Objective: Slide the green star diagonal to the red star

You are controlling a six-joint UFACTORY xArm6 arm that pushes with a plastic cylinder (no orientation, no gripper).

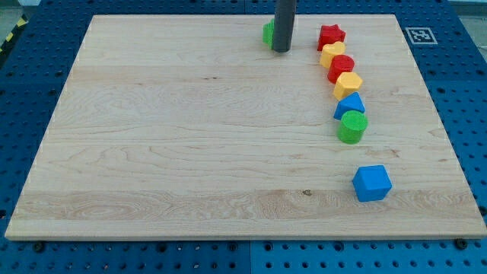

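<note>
The green star [268, 33] sits near the view's top, mostly hidden behind my rod; only its left edge shows. My tip [281, 50] rests on the board just right of and below that green block, touching or nearly touching it. The red star [330, 35] lies to the right, at about the same height, with a gap between it and my rod. It heads a curved chain of blocks running down the right side.
Below the red star the chain holds a yellow block [332, 53], a red cylinder [341, 67], a yellow hexagon [348, 84], a blue triangle [349, 105] and a green cylinder [352, 126]. A blue cube [371, 183] stands apart lower right. The wooden board [190, 137] lies on a blue pegboard.
</note>
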